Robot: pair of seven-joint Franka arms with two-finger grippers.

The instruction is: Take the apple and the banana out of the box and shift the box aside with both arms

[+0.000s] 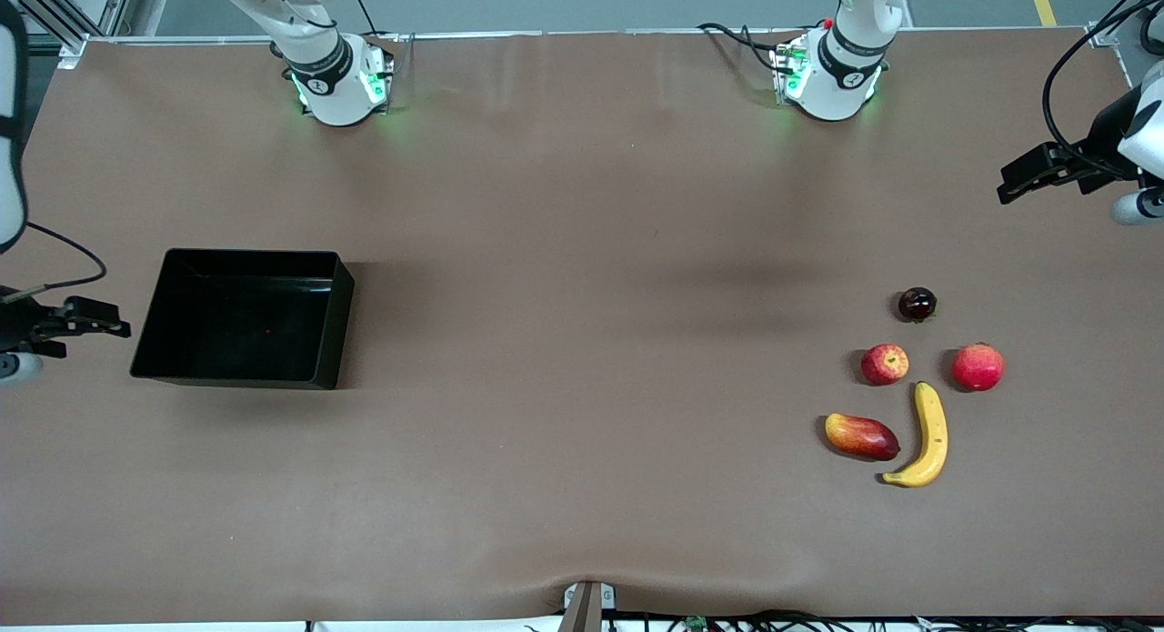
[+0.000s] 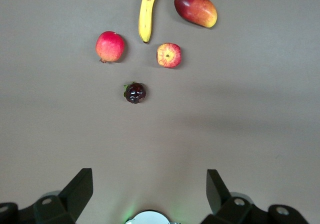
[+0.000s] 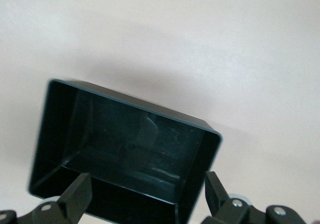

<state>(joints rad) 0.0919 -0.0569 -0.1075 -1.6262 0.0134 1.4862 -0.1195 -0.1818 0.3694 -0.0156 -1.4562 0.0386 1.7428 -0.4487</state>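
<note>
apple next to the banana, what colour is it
Red with a yellow patch; the apple shows best in the left wrist view.

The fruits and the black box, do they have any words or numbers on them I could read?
No readable text anywhere.
banana: no sticker or words.
apple: none.
mango, plain red fruit, small dark fruit: none.
box: plain glossy black, no label.
Arm bases: a small round mark on each black band, too small to read.
left gripper and right gripper: no writing, both open over the table's ends.
</note>
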